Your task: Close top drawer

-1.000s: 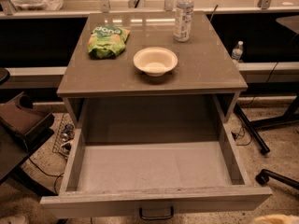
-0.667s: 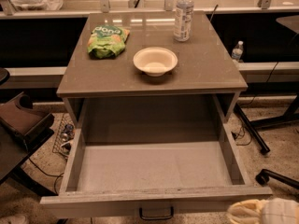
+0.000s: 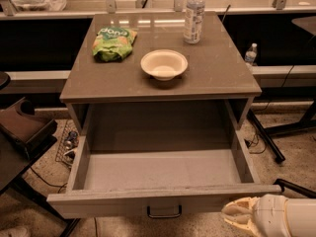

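Note:
The top drawer (image 3: pixel 163 201) is pulled most of the way out of the grey cabinet (image 3: pixel 160 78). Its deep grey box interior (image 3: pixel 160 169) holds nothing. The flat front panel faces me, with a small dark loop handle (image 3: pixel 164 212) at its centre. My gripper (image 3: pixel 236 214), cream-coloured, comes in from the lower right corner. It sits just right of the handle, at the level of the front panel's lower right end.
On the cabinet top stand a white bowl (image 3: pixel 164 64), a green snack bag (image 3: pixel 113 43) and a water bottle (image 3: pixel 194 15). A dark chair (image 3: pixel 22 127) is at the left. Another bottle (image 3: pixel 251 54) and dark table legs (image 3: pixel 269 142) are at the right.
My gripper has come into view at the lower right and moved left and up toward the drawer front. The drawer has moved a little way in.

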You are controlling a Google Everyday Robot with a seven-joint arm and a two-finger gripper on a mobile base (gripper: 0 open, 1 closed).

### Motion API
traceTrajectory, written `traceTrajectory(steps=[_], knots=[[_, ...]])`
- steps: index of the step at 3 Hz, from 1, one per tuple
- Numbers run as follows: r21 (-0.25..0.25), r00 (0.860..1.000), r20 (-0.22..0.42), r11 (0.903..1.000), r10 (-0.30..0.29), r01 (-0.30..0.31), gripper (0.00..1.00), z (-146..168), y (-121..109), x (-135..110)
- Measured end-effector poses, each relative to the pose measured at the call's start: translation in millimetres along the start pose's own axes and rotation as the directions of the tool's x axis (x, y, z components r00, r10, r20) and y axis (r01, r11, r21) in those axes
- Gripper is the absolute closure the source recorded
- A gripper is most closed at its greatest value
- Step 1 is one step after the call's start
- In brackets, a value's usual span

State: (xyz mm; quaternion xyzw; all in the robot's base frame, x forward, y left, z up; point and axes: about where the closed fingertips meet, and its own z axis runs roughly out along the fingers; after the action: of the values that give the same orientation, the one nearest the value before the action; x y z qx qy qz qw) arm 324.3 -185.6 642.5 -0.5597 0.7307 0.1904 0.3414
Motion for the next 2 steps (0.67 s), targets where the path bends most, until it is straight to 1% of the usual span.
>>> traceTrajectory(steps=[1, 2], knots=[[0.000, 0.999, -0.011, 0.9986, -0.053, 0.053, 1.00, 22.5, -23.2, -20.7], [-0.001, 0.998, -0.013, 0.9981, -0.062, 0.062, 1.00, 25.7, -25.8, -23.7]])
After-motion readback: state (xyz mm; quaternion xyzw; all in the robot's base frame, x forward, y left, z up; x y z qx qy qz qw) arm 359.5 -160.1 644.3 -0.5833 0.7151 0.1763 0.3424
